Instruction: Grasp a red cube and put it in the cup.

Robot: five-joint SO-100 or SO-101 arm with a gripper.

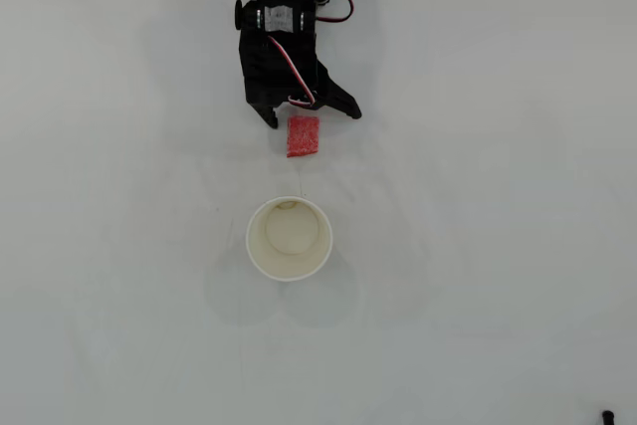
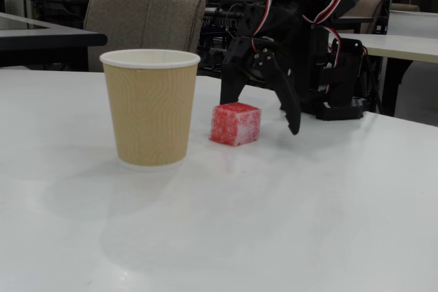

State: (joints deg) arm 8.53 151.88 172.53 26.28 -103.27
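While the arm crouches low at the far side of the tabletop (image 1: 498, 246), its jaws stand wide apart and empty, the two black tips pointing down toward the surface. From above, the gripper (image 1: 309, 114) sits just above the red cube (image 1: 303, 135) in the picture, one tip to the cube's upper left, the other to its upper right. The cube lies just beyond the tips on the cup's side, not yet between them, though its width looks to fit inside the gap.

From the side camera, the gripper (image 2: 259, 111) hangs just behind the red cube (image 2: 235, 124), one tip dropping near the surface at the cube's right, the other behind its left edge. Nothing touches the block as far as I can tell; it rests flat on the tabletop (image 2: 274, 223).

The cup (image 1: 289, 238) stands upright and empty further down the overhead picture, almost in line with the arm and the cube, with a clear gap between the two. In the side view the cup (image 2: 150, 106) is to the cube's left and nearer the camera, its rim well above the cube's top.

The cube shows no marked long axis; from above it looks nearly square, with its sides roughly parallel to the arm's line. My guess is the coming move turns on that small offset: the jaws need to reach a little further toward the cup so the block sits between them before closing. After that the block would have to be lifted above the rim.
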